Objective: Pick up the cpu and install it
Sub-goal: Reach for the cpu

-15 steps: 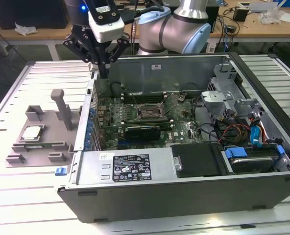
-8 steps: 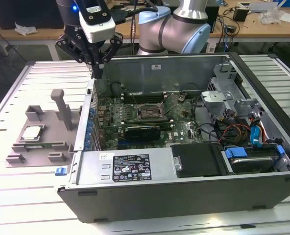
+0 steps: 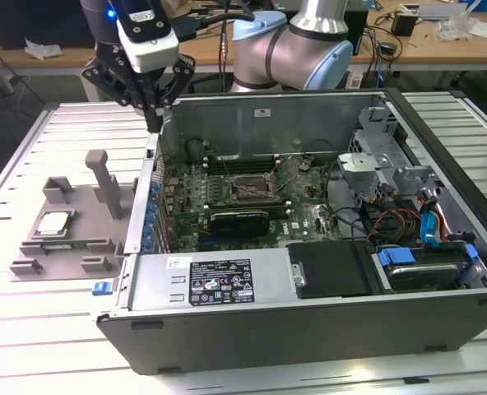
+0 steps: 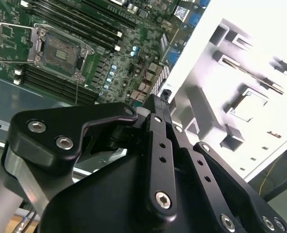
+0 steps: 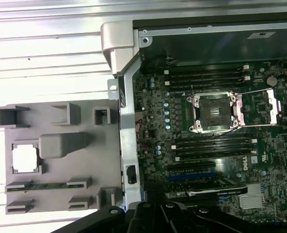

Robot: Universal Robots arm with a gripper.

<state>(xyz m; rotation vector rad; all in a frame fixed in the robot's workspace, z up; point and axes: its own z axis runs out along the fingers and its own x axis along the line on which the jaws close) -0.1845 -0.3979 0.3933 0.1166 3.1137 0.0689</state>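
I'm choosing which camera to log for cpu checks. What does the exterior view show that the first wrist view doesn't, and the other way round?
Exterior view adds: the arm, the gripper above the case wall nearest the tray, the power supply and the blue drive cables.
First wrist view adds: a top-down look into the empty socket, with its frame swung open beside it.
Both share: the cpu lying in the grey tray outside the case, and the motherboard.

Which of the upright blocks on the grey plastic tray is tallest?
The narrow grey post on the tray's side nearest the open computer case; it rises well above the squat blocks around the shiny silver square cpu.
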